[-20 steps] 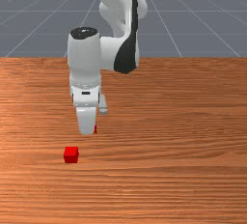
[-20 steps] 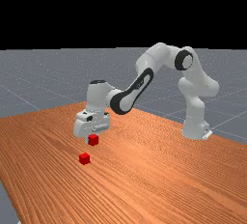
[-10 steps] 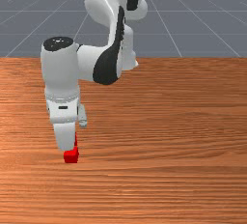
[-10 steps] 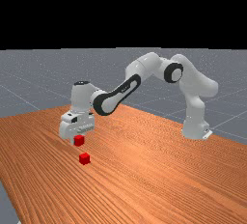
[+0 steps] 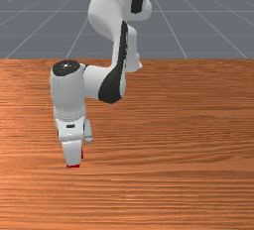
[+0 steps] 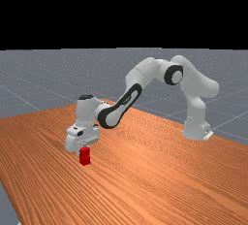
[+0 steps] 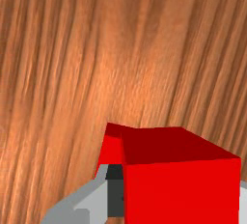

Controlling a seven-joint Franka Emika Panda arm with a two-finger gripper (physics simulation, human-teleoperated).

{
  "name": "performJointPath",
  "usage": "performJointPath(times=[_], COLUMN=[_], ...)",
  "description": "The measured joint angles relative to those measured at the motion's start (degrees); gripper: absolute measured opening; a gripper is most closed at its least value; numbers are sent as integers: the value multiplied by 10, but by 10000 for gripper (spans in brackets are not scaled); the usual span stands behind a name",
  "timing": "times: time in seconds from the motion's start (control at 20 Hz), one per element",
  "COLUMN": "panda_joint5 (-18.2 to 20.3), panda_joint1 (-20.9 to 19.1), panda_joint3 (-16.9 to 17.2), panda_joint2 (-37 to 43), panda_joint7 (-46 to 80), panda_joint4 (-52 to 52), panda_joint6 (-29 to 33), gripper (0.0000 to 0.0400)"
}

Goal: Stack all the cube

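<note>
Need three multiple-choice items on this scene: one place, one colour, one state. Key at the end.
1. Where is one cube relative to the other cube?
A) Far to its side
B) Directly above
C) Directly below

2. What colour are they?
A) Red
B) Blue
C) Green

3. The fingers are:
A) Apart, nothing between
B) Touching each other
C) Closed on a cube

Key:
1 B: the far view shows them in line vertically.
2 A: both look red there.
3 C: the wrist view shows it between them, touching both.

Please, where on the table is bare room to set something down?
The table is bare from the gripper to the front view's right and bottom edges. It is crowded where the gripper holds the upper cube over the lower cube.
</note>
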State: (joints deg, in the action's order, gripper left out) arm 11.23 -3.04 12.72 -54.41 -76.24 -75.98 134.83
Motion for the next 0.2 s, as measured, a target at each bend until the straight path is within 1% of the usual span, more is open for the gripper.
performJointPath(times=[0.15, 0.2], panda_joint5=[1, 2], panda_joint1=[3, 1], panda_joint3=[1, -2], panda_joint2=[26, 28], panda_joint7=[-6, -14], panda_joint4=[-49, -56], panda_joint6=[21, 35], gripper=[194, 276])
